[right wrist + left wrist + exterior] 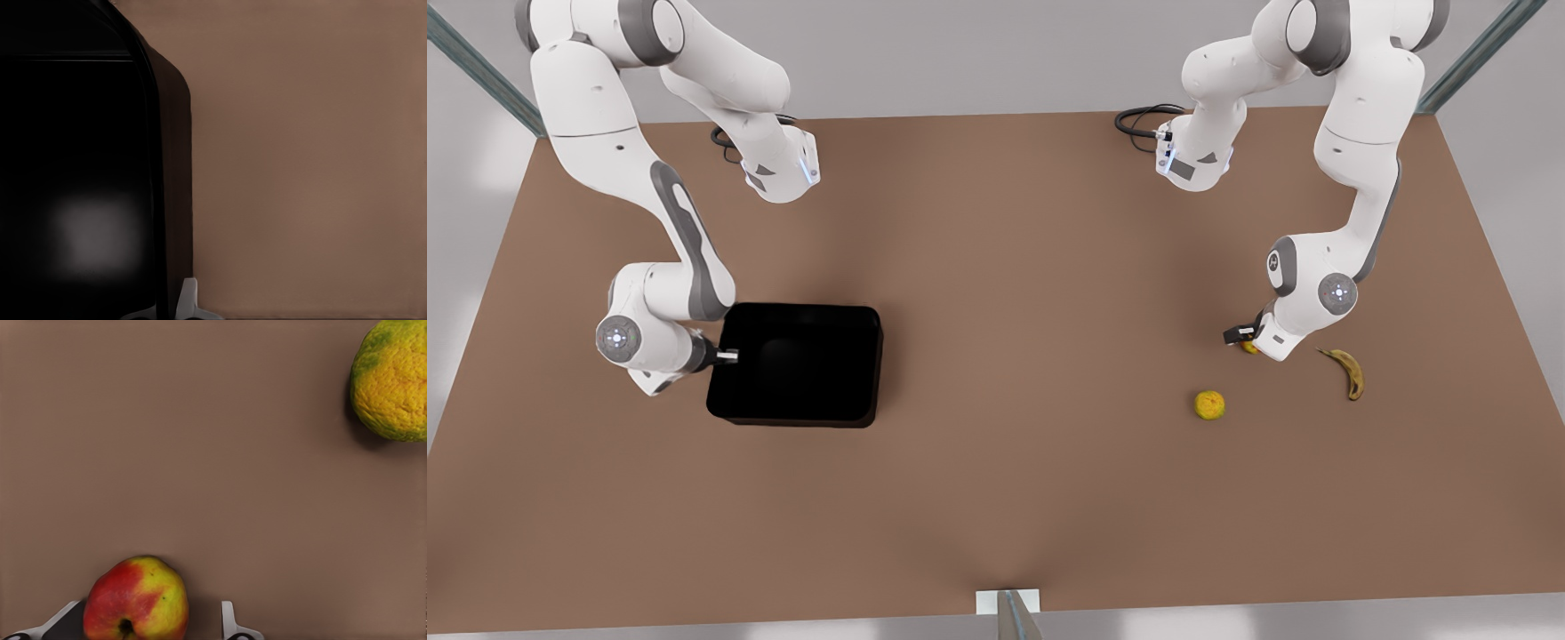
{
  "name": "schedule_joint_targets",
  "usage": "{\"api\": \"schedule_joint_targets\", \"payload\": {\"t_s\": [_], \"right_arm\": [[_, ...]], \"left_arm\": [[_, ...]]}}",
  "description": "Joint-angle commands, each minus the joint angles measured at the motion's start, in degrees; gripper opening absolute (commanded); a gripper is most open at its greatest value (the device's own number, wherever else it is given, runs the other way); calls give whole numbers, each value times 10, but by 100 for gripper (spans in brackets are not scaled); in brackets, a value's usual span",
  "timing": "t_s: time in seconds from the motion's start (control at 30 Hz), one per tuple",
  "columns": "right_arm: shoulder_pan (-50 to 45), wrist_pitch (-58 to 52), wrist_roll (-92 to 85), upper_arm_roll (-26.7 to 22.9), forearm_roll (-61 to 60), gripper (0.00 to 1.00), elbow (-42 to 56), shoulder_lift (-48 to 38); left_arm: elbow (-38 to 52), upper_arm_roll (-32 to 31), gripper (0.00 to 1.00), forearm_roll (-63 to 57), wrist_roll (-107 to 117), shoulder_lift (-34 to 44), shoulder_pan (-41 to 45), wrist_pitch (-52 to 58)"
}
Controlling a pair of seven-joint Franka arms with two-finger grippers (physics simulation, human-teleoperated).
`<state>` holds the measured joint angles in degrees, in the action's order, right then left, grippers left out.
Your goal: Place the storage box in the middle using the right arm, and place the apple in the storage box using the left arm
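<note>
The storage box (796,363), a glossy black tub, sits on the brown table at the front view's left. My right gripper (729,356) is shut on its left wall; one fingertip (189,300) presses the wall's outside, and the other is hidden in the black interior (73,167). At the front view's right, the red and yellow apple (137,600) lies on the table between the fingers of my left gripper (143,623). This gripper is open, with a gap beside one finger (230,623). In the front view the apple (1250,348) peeks out under the left gripper (1240,336).
A yellow-orange round fruit (1209,404) lies near the apple, toward the table's front, and appears as the round fruit (393,380) in the left wrist view. A brown-spotted banana (1348,371) lies to the right of the left gripper. Bare tabletop (1032,356) spans the middle.
</note>
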<state>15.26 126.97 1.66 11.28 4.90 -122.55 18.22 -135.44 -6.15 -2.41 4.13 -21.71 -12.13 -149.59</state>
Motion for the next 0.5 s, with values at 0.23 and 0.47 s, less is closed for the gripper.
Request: {"api": "schedule_joint_targets", "payload": {"t_s": [0.23, 0.47], "right_arm": [[-8, -83, 37, 37, -29, 21, 79, -16], [-110, -112, 193, 95, -52, 21, 229, 70]], "left_arm": [[1, 0, 79, -1, 0, -1, 1, 0], [6, 0, 77, -1, -1, -4, 0, 1]]}}
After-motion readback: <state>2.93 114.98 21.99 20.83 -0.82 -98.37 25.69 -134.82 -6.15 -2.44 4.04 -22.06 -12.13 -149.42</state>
